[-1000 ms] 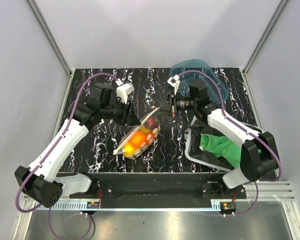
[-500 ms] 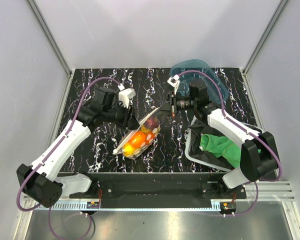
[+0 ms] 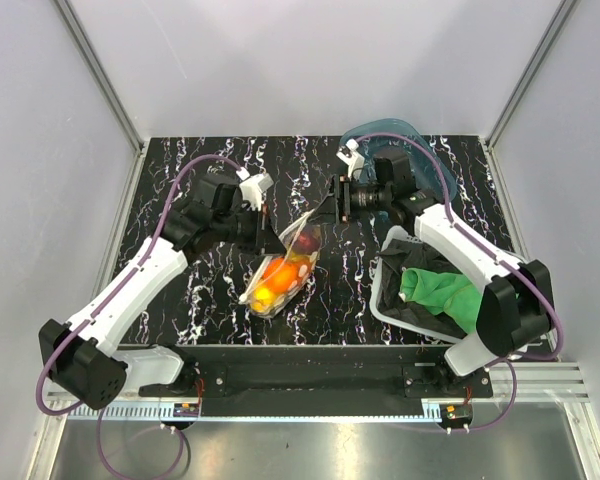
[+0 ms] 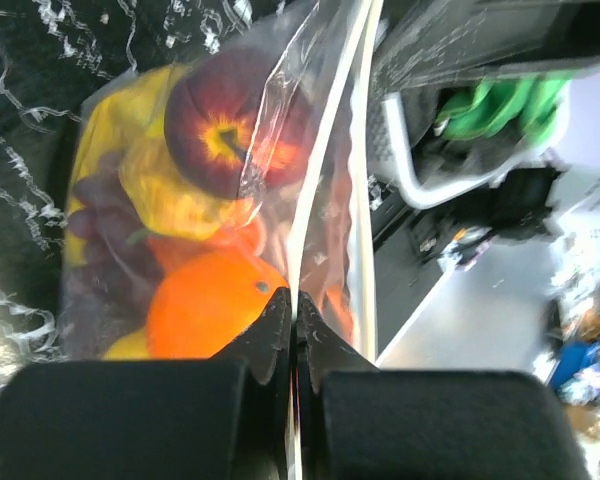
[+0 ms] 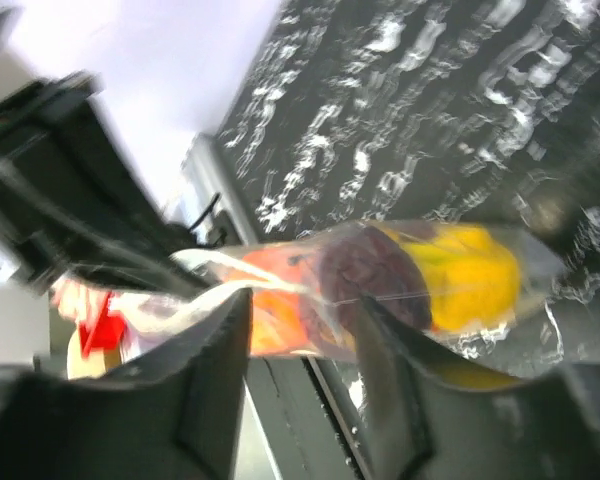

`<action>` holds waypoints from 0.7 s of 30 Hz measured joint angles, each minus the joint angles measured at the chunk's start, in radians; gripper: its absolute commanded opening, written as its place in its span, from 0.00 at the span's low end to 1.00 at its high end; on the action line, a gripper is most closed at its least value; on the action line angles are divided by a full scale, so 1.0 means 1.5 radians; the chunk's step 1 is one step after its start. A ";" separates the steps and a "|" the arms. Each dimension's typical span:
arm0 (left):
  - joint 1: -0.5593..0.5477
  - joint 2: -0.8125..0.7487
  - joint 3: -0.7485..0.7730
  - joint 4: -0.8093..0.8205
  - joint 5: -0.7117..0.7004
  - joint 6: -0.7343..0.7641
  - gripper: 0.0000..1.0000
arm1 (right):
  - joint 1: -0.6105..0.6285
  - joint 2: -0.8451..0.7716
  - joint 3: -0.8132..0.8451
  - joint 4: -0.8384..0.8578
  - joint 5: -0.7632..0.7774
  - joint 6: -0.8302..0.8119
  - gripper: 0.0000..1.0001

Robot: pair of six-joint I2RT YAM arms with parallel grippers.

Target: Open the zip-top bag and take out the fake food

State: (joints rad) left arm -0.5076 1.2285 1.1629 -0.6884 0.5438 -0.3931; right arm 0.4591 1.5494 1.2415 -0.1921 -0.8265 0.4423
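Note:
The zip-top bag (image 3: pixel 283 268) hangs tilted over the middle of the black marbled table, its lower end on the surface. Inside it is the fake food (image 3: pixel 275 280): an orange (image 4: pixel 205 312), a red apple (image 4: pixel 225 130), yellow banana pieces (image 4: pixel 160 195) and a dark purple cluster (image 5: pixel 365 272). My left gripper (image 4: pixel 296 300) is shut on the bag's upper edge, by the white zip strip (image 4: pixel 325 180); seen from above, the left gripper (image 3: pixel 272 226) is at the bag's top left. My right gripper (image 5: pixel 302 330) is open, its fingers (image 5: pixel 215 345) to either side of the bag's top corner without pinching it.
A translucent blue tub (image 3: pixel 392 134) stands at the back, behind the right arm. To the right, a green cloth (image 3: pixel 440 292) lies in a dark, white-rimmed bin (image 3: pixel 388 300). Grey walls close in the table on three sides.
My left gripper has closed on the bag's upper edge. My right gripper has opened and let go of the bag's corner. The bag has swung a little more upright.

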 measured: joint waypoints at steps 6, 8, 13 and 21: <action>-0.010 0.002 -0.010 0.078 -0.014 -0.113 0.00 | 0.000 -0.015 0.057 -0.215 0.132 -0.020 0.72; -0.023 0.002 -0.026 0.106 -0.026 -0.148 0.00 | 0.001 -0.022 0.079 -0.277 0.172 -0.032 0.73; -0.046 0.002 -0.048 0.145 -0.060 -0.205 0.00 | 0.013 -0.062 0.148 -0.382 0.264 -0.069 0.65; -0.056 0.003 -0.048 0.162 -0.094 -0.238 0.00 | 0.120 -0.084 0.194 -0.389 0.278 -0.084 0.21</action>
State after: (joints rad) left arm -0.5911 1.2335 1.0908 -0.4458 0.4030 -0.7502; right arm 0.6388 1.4227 1.5326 -0.7750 -0.4099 0.3161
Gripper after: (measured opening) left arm 0.012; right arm 0.300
